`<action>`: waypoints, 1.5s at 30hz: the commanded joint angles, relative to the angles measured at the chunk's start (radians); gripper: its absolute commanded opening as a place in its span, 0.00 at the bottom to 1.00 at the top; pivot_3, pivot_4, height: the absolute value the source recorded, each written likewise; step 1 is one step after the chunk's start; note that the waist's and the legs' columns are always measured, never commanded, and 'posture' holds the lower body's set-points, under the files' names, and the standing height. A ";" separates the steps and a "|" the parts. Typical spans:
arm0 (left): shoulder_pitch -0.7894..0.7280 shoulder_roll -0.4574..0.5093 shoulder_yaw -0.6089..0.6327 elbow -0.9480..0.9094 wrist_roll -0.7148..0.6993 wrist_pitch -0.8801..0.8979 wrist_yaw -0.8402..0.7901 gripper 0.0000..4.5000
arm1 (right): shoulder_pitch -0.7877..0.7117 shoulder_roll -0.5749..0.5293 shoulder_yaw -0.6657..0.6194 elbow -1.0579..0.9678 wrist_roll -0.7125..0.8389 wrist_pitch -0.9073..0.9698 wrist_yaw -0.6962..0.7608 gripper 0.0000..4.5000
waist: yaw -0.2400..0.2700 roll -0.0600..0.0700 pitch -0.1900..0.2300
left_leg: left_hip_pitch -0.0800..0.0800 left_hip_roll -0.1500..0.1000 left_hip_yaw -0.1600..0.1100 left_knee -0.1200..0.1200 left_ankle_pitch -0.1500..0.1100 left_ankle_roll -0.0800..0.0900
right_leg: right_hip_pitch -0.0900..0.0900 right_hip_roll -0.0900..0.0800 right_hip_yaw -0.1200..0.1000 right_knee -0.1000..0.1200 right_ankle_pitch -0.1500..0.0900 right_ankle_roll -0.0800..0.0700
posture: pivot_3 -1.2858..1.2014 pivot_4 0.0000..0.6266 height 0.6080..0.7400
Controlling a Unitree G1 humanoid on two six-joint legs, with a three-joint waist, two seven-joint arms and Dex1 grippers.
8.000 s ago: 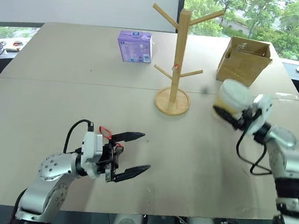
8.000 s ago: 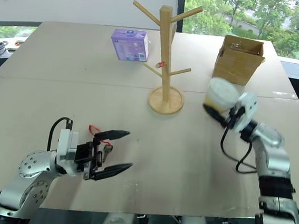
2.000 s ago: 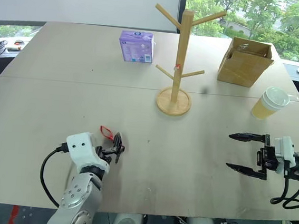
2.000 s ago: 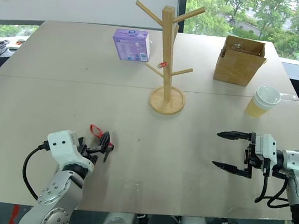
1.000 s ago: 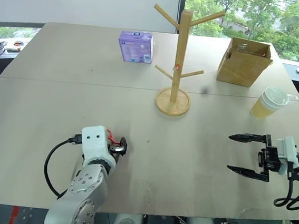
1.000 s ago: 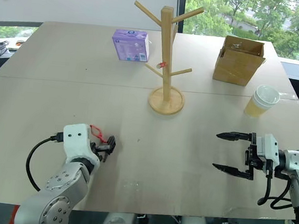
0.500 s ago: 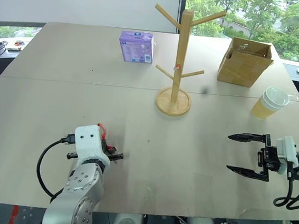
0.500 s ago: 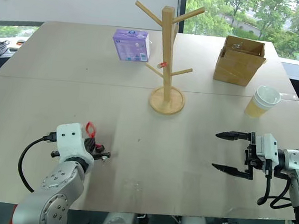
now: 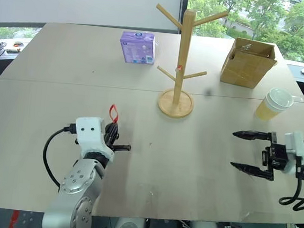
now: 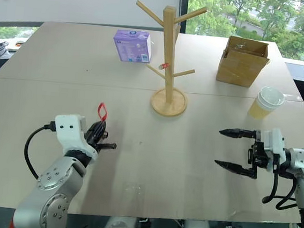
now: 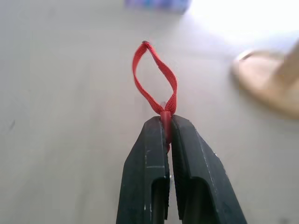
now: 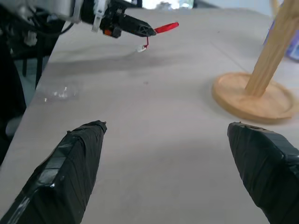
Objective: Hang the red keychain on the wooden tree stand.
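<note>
keychain's in the left tool, tree stand is next

so the left tool (image 9: 118,143) is clamped tight on the red keychain (image 9: 112,113), pinching it right at the base of the loop. in the left wrist view the two fingers (image 11: 148,177) are pressed together on the red bit and the loop pokes straight out past the tips, open and fairly clean. it's off the bench (image 9: 45,104), with the loop standing up above the tool in the head views. can't really make out the key or the coil from here.

the thing that matters: the wooden tree stand (image 9: 181,63) sits at about 1 o'clock from the left tool, well apart, farther back on the bench. the loop's long axis runs along the tool's own line, so my guess is the arm has to carry it up and over, then drop the loop onto one of the upward pegs. the low peg on the stand's left side looks like the nearest one. the two tools are about equally far from the stand, and the left one's already got the goods.

right tool (image 9: 253,152) is wide apart, holding nothing, hanging out at 3 o'clock over the bench, pointing back toward the middle.

containers: brown cardboard box (image 9: 248,62) at the back right, flaps open, can't see what's inside. paper cup (image 9: 273,104) near the right edge, contents hidden too. little purple box (image 9: 138,47) is closed, back left of the stand.
</note>
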State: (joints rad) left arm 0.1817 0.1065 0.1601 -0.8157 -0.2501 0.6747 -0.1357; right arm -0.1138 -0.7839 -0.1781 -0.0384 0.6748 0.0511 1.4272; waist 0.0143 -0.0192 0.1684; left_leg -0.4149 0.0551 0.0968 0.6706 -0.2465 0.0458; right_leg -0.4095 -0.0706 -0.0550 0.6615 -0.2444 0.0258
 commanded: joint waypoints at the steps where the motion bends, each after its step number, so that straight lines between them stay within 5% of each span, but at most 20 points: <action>1: -0.012 0.065 -0.009 0.039 -0.041 -0.229 -0.175 0.01 | -0.019 -0.033 -0.082 -0.114 0.104 0.119 -0.076 1.00 | 0.002 0.000 0.000 | 0.000 0.000 0.000 0.000 0.000 0.000 | 0.000 0.000 0.000 0.000 0.000 0.000 | 0.52 0.24 1.00; 13: -0.275 0.112 -0.142 0.208 -0.086 -0.533 -0.376 0.01 | -0.155 -0.116 -0.195 -0.253 0.257 0.380 -0.261 1.00 | 0.002 0.000 0.000 | -0.001 -0.001 0.000 0.000 0.000 0.000 | 0.000 0.001 -0.001 0.000 0.000 0.001 | 0.52 0.24 1.00; 45: -0.551 0.024 -0.258 0.575 0.118 -0.597 -0.220 0.01 | -0.234 -0.059 -0.188 -0.244 0.158 0.332 -0.298 1.00 | 0.002 0.000 0.000 | -0.001 -0.001 0.000 0.001 0.000 0.000 | 0.000 0.001 -0.001 0.000 0.000 0.001 | 0.52 0.24 1.00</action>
State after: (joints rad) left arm -0.3498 0.1384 -0.0898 -0.2388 -0.1416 0.1010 -0.3712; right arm -0.3403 -0.8439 -0.3392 -0.2572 0.8319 0.4025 1.1389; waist 0.0161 -0.0196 0.1685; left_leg -0.4159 0.0537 0.0967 0.6712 -0.2462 0.0458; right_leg -0.4093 -0.0699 -0.0561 0.6614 -0.2439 0.0271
